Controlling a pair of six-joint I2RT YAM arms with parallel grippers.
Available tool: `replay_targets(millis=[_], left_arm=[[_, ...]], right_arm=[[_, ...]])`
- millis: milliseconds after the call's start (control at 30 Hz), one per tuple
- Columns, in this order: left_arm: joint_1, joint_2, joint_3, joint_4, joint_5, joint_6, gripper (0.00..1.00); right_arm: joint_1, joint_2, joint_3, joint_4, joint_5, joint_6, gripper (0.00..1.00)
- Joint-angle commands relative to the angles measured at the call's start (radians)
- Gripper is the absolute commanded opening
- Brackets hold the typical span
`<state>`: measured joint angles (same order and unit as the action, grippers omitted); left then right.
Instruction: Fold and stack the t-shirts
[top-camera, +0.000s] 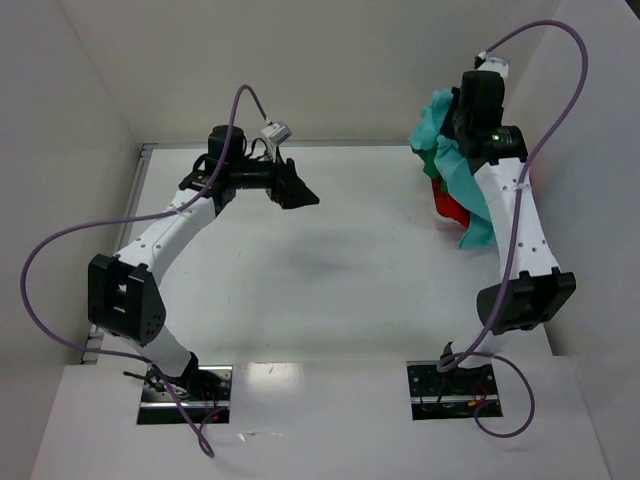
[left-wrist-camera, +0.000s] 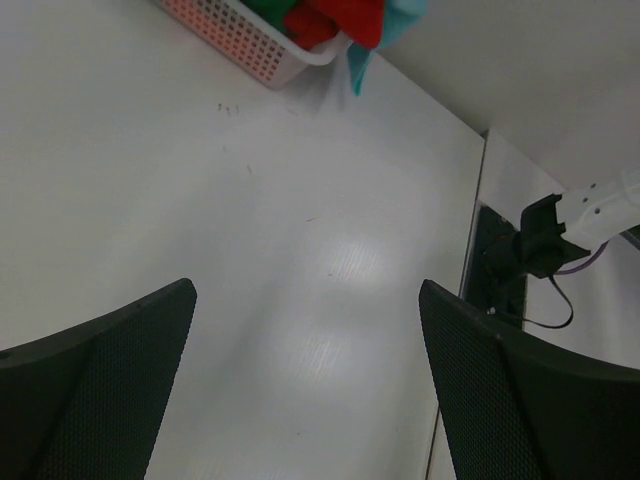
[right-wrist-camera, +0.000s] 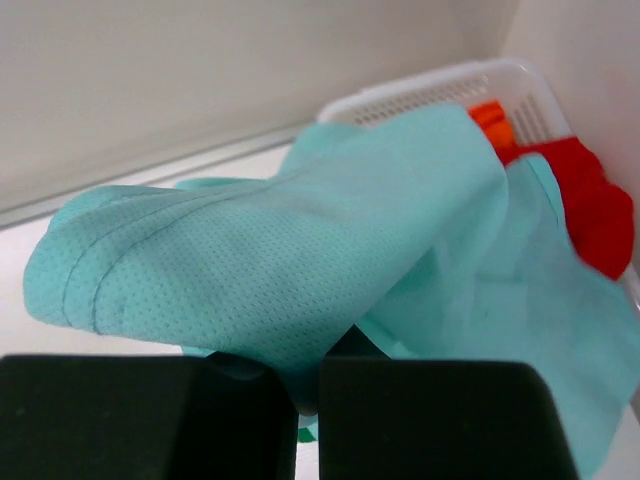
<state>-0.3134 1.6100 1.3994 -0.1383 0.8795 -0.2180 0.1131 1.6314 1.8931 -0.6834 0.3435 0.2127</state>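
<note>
A teal t-shirt (right-wrist-camera: 300, 250) hangs in folds from my right gripper (right-wrist-camera: 308, 385), which is shut on its cloth. In the top view that gripper (top-camera: 462, 140) is at the back right, with the teal t-shirt (top-camera: 470, 185) draping down beside the arm. Red t-shirt cloth (top-camera: 448, 205) and a dark green t-shirt (top-camera: 428, 160) show beneath it. A red t-shirt (right-wrist-camera: 590, 205) and an orange one (right-wrist-camera: 488, 118) lie in the basket. My left gripper (top-camera: 300, 190) hovers over the table's back middle, open with nothing between its fingers (left-wrist-camera: 110, 380).
The white lattice basket (right-wrist-camera: 440, 90) stands at the back right corner against the walls. In the left wrist view the basket (left-wrist-camera: 240, 40) holds red cloth (left-wrist-camera: 340, 20) with teal hanging over its rim. The right arm's base plate (top-camera: 450, 385) is at the near edge.
</note>
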Motion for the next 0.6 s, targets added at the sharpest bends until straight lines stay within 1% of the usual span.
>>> replay_targets(millis=[0,67,167,200,333,400,500,567], left_arm=[[-0.021,0.011,0.082,0.112,0.087,-0.027,1.0],[-0.021,0.011,0.124,0.121,0.096,-0.037,1.0],[-0.03,0.021,0.133,0.121,0.107,-0.046,1.0],[-0.03,-0.004,0.122,0.121,0.096,-0.046,1.0],[-0.03,-0.067,0.056,0.121,0.059,-0.035,1.0],[-0.03,-0.1,0.015,0.121,0.029,-0.021,1.0],[-0.03,-0.11,0.006,0.082,0.007,0.008,1.0],[-0.03,-0.11,0.019,0.056,-0.002,0.019,1.0]], right_arm=[[0.017,-0.093,0.112,0.03,-0.145,0.025,0.0],[0.017,-0.093,0.136,0.03,-0.158,0.025,0.0],[0.017,-0.059,0.123,0.03,-0.037,0.025,0.0],[0.017,-0.05,0.112,0.03,0.035,0.025,0.0],[0.005,0.027,0.112,0.042,0.162,0.014,0.0],[-0.022,0.05,0.112,0.053,0.173,0.027,0.0],[-0.078,0.074,0.112,0.091,0.184,0.037,0.0],[-0.137,0.093,0.147,0.1,0.175,0.037,0.0]])
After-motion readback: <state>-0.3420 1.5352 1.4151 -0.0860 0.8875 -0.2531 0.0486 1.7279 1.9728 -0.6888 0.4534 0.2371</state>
